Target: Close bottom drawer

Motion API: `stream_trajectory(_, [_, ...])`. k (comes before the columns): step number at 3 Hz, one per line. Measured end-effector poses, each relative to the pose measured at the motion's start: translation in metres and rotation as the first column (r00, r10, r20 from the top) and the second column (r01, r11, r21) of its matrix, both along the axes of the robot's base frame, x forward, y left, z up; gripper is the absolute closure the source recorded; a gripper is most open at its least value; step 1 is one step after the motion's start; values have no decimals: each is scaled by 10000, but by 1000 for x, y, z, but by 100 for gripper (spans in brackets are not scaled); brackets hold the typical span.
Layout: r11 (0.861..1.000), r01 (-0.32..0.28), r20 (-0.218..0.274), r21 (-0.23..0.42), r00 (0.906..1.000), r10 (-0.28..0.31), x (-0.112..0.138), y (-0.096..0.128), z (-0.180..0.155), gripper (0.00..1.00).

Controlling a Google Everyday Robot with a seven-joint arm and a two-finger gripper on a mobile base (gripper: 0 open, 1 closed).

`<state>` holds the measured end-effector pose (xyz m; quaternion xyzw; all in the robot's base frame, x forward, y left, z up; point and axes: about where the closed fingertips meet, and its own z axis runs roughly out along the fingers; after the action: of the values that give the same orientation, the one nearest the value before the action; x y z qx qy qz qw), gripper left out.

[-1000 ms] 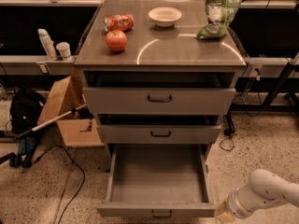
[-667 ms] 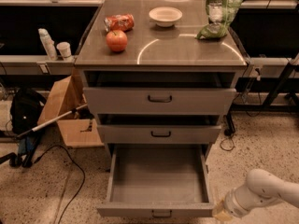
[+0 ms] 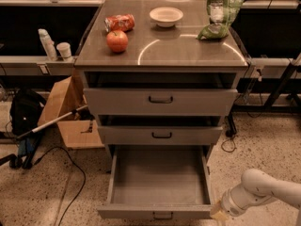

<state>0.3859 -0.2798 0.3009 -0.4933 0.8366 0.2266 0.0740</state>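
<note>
The bottom drawer [image 3: 160,177] of the grey metal cabinet [image 3: 160,100] is pulled far out, its deep grey tray empty. Its plain front [image 3: 155,213] with a small black loop handle [image 3: 162,215] sits at the bottom edge of the camera view. My white arm [image 3: 263,192] reaches in from the lower right. The gripper [image 3: 217,214] is at the right end of the drawer front, low at the frame edge, mostly hidden. The middle drawer [image 3: 160,134] and top drawer [image 3: 160,100] stand slightly out.
On the cabinet top lie an apple [image 3: 117,40], a red can [image 3: 119,22], a white bowl [image 3: 165,16] and a green chip bag [image 3: 218,12]. A cardboard box [image 3: 66,109], a black bag [image 3: 26,112] and cables lie on the floor at the left.
My arm has shifted slightly left and down toward the right end of the bottom drawer's front. The drawer has not moved.
</note>
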Motion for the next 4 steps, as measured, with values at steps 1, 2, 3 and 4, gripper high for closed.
stream_trajectory(1, [10000,39,-133,24,9999,-39,1,1,-8,100])
stream_trajectory(2, [9999,159,-188,-7,9997,-159,0,1,-17,100])
stream_trajectory(3, [9993,286,13,-236,9996,-286,-2,2,-40,100])
stream_trajectory(4, [9994,301,48,-148,9995,-301,-3,3,-41,100])
